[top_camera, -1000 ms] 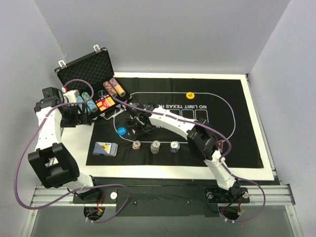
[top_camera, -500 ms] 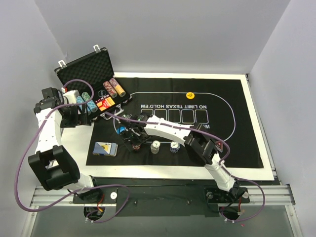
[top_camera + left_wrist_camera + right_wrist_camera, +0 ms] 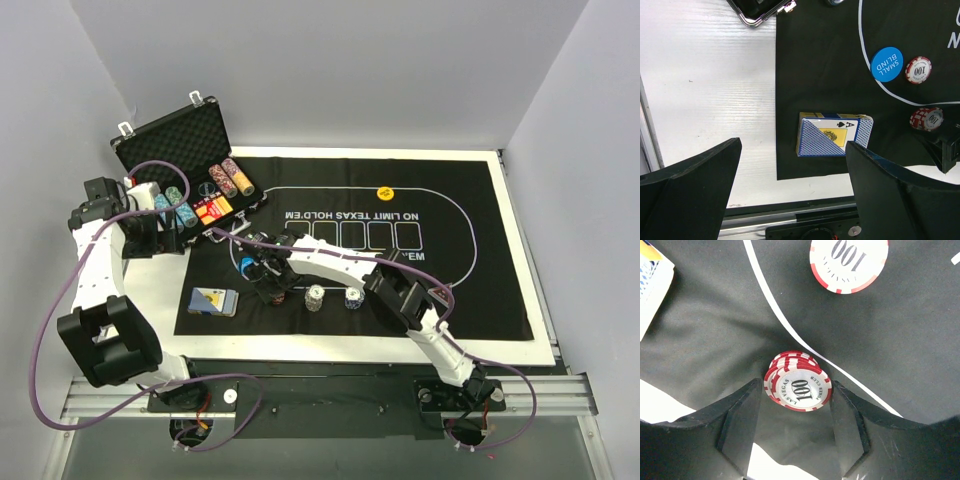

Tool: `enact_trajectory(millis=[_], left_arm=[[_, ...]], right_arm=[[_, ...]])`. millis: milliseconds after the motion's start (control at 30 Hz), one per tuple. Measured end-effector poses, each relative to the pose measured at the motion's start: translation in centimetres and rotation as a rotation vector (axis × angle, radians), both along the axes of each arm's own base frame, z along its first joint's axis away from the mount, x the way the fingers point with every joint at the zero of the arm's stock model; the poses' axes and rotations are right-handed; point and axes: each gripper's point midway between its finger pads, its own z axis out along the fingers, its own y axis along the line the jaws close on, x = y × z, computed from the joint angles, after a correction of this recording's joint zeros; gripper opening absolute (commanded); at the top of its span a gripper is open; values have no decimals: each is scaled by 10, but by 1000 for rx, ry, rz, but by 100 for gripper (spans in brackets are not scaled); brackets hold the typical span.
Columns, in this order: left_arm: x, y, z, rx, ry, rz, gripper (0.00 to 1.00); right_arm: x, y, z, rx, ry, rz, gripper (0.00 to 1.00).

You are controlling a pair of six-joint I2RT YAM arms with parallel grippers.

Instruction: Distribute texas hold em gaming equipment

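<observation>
While the case holds chip rows, left fingers gape; right fingers seemingly clamp a red stack.

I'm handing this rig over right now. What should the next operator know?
Left gripper: open, empty.
Right gripper: fingers flank the red stack on the mat; grip unclear.
Out on the mat: deck, small-blind disc, yellow button, loose red chip, a second stack and a third stack.
Left: chips lie in the case; the deck looks undealt. Probably more to share out.
</observation>
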Motion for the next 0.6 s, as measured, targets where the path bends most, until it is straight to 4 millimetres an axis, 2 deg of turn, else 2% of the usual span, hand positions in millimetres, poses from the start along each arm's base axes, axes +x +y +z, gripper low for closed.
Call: enact_trajectory(millis=[233,467,600], left_arm=[[0,0,1,1,-3,0,97],[0,0,1,1,-3,0,97],[0,0,1,1,-3,0,97]], right_arm=[[5,3,1,17,-9,-9,47],[5,4,0,21,-9,-13,36],[5,3,0,22,-9,-17,35]])
